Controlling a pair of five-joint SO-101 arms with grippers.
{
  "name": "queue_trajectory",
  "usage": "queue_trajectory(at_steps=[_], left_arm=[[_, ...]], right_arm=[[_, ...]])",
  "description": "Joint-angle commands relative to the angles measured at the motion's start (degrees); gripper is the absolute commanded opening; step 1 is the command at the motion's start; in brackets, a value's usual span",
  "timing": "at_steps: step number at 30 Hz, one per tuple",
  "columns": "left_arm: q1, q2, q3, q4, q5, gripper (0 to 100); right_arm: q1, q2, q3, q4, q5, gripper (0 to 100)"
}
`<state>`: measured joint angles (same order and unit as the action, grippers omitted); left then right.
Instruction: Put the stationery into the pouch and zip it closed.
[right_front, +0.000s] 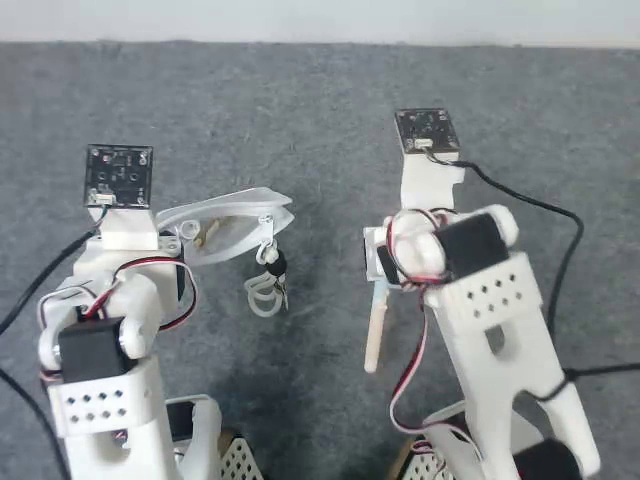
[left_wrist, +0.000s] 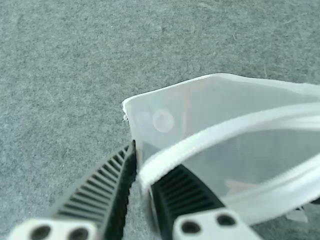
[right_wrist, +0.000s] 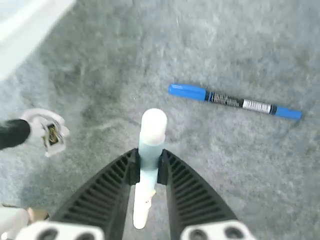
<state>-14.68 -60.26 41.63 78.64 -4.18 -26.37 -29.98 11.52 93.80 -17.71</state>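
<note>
Left tool (left_wrist: 135, 150) pinches the pouch (left_wrist: 225, 115) at a corner by its zipper, seemingly to keep the mouth open, while the right tool (right_wrist: 148, 156) clamps a white pen (right_wrist: 152, 125) for insertion; a blue marker (right_wrist: 235, 101) lies loose on the surface (right_wrist: 250, 40).

- I see a grey, felt-like mat (right_front: 300, 110) spreading flat beneath the left gripper (left_wrist: 136, 152).
- Far ahead of it, a pale strip (right_front: 320, 20) borders the mat.
- Light falls evenly.

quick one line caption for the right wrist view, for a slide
Right end effector shut on a white pen, with a blue marker lying on the grey table nearby.
</note>
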Motion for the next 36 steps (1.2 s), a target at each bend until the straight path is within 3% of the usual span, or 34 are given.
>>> queue_trajectory(at_steps=[1, 19, 28, 36], left_arm=[[-0.4, -0.4, -0.6, -1.7, -0.4, 1], [-0.3, -0.2, -0.6, -1.7, -0.4, 1], [-0.3, -0.3, -0.6, -1.7, -0.4, 1], [-0.1, -0.2, -0.6, -1.8, -0.4, 1]], right_arm=[[-0.3, -4.9, -0.3, -3.0, -0.7, 0.6], [-0.5, -12.9, -0.2, -14.4, -0.7, 0.6], [-7.9, -17.2, -0.1, -20.0, -0.4, 0.6], [-8.9, -18.9, -0.1, -26.9, -0.4, 0.6]])
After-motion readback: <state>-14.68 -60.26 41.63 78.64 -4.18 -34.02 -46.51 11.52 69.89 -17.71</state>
